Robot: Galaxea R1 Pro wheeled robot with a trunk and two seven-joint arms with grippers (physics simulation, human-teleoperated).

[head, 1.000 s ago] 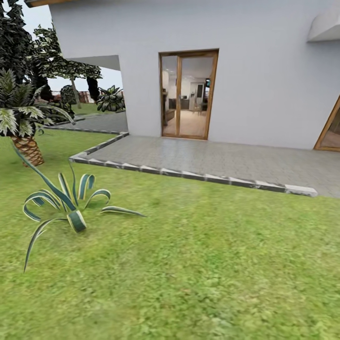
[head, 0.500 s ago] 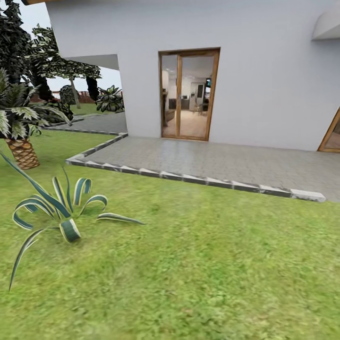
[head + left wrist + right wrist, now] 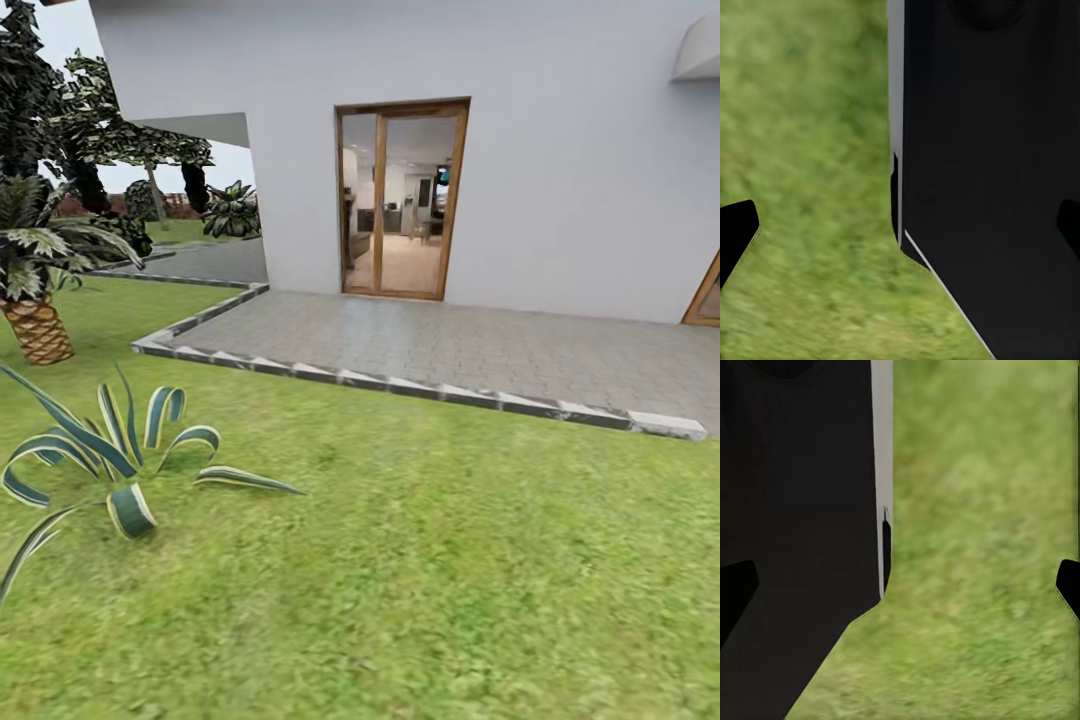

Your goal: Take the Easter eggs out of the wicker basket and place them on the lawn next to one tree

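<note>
The lawn (image 3: 420,560) of mottled green grass spreads across the near half of the head view. The Easter eggs and the wicker basket are out of view, but trees show at the left. In the left wrist view my left gripper (image 3: 901,229) is open, its dark fingertips (image 3: 735,234) wide apart over grass, with a black part of my own body between them. My right gripper (image 3: 901,585) is likewise open above the grass (image 3: 982,547), holding nothing.
A grey paved patio (image 3: 450,345) with a stone kerb (image 3: 400,387) lies ahead, before a white house with a wood-framed glass door (image 3: 400,200). A striped spiky plant (image 3: 120,460) grows at the near left. Behind it stand a short palm (image 3: 35,290) and dark foliage (image 3: 30,90).
The whole head view has shifted, so the camera has moved: the spiky plant and palm sit further left and lower, and the patio kerb reaches further right.
</note>
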